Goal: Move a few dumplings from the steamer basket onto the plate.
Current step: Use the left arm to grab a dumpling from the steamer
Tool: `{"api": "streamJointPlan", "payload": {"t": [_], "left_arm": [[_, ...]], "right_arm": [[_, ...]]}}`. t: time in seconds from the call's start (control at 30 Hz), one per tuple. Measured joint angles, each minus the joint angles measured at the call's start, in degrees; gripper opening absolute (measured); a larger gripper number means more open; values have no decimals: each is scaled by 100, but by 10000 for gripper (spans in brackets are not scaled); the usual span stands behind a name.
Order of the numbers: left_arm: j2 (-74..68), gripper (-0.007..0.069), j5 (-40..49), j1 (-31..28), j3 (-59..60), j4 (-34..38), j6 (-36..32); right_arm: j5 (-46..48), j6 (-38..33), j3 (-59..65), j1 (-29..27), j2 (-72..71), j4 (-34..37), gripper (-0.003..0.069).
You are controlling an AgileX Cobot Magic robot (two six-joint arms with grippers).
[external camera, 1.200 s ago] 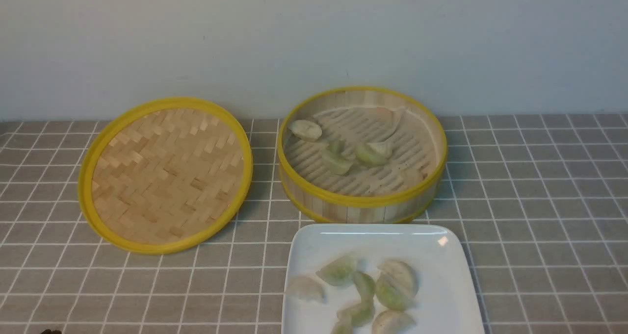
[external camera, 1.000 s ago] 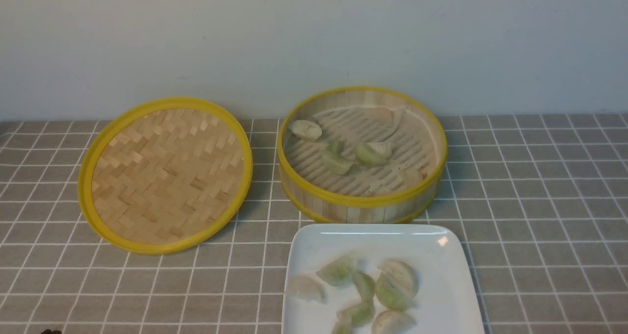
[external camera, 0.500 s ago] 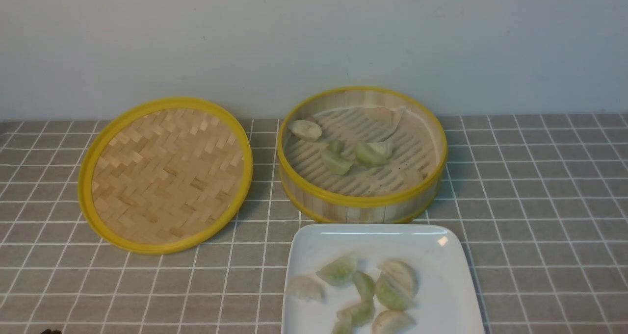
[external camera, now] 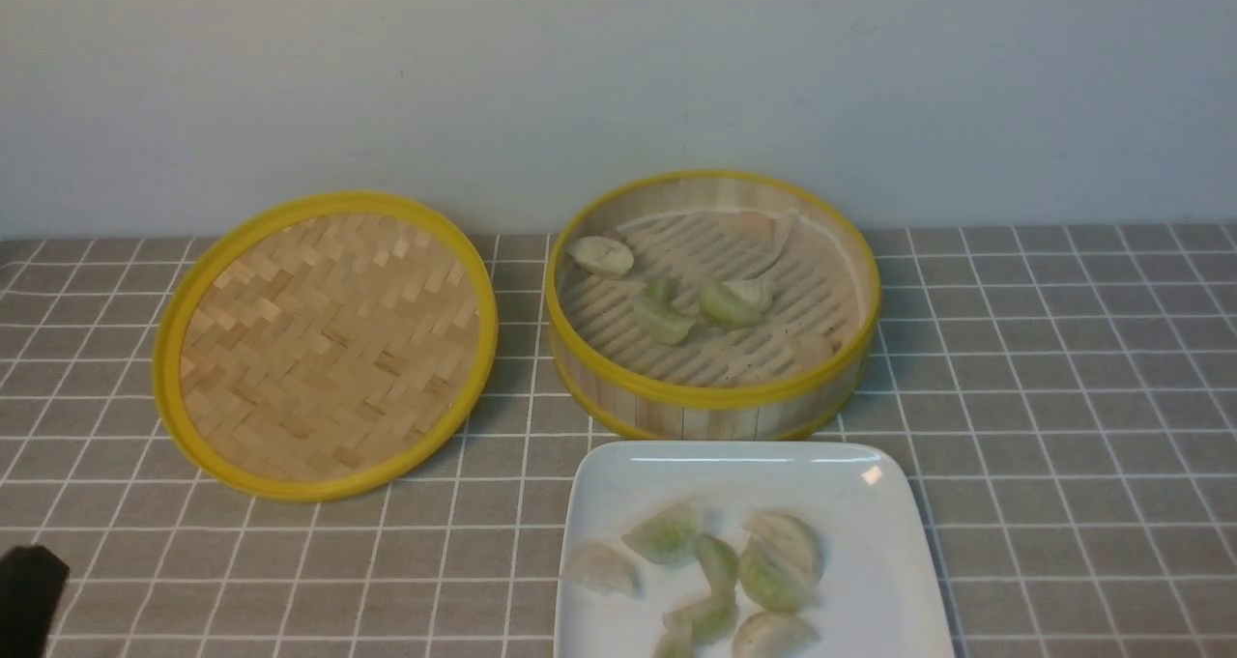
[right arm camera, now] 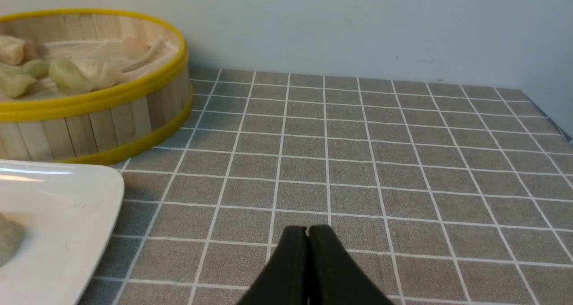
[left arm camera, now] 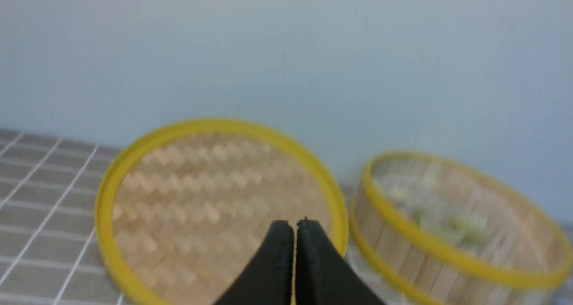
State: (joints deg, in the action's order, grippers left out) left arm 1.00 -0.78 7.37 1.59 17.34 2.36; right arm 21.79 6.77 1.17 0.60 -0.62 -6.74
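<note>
The left fingers [left arm camera: 277, 255] and right fingers [right arm camera: 291, 260]: pinched shut, empty. Some dumplings [external camera: 662, 320] sit in the steamer basket [external camera: 715, 412], upper centre; others on the plate [external camera: 870, 590], bottom centre. Between picks, I reckon: next, open, reach in.

The left pincer [left arm camera: 294, 226] has its two black tips pressed together with nothing between them. Straight ahead of it, a round woven lid [left arm camera: 210, 179] with a yellow rim lies on the grey gridded counter [left arm camera: 40, 233]. Ahead and off to one side, just beside the lid, stands the steamer basket [left arm camera: 447, 255], blurred, with pale greenish dumplings [left arm camera: 456, 224] faintly visible inside. A plain pale wall [left arm camera: 286, 49] rises behind both.
</note>
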Motion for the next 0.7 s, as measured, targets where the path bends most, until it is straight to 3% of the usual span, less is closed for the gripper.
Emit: {"api": "streamJointPlan", "payload": {"t": [0.13,0.2,0.3,0.33,0.43,0.5,0.6,0.7], "left_arm": [[0,-5,-1117,0,0,300,94],[0,-5,-1816,0,-61,415,296],[-339,-5,-1578,0,-729,448,552],[-647,-5,-1052,0,-1181,436,602],[-1965,-5,656,0,-2693,351,559],[-2422,-5,1378,0,-3230,325,458],[-4017,-5,3286,0,-4452,338,2],[-5030,-5,4007,0,-5011,495,-436]], "right_arm": [[-84,39,6,0,-4,70,-13],[-423,232,42,0,-4,460,-13],[-1158,685,47,0,-4,1256,-13],[-1613,997,47,0,-4,1796,-13],[-2240,1286,47,0,-4,2547,-13],[-2451,1297,47,0,-4,2688,-13],[-2664,1327,47,0,-4,2809,-13],[-2820,1411,47,0,-4,2820,-13]]}}
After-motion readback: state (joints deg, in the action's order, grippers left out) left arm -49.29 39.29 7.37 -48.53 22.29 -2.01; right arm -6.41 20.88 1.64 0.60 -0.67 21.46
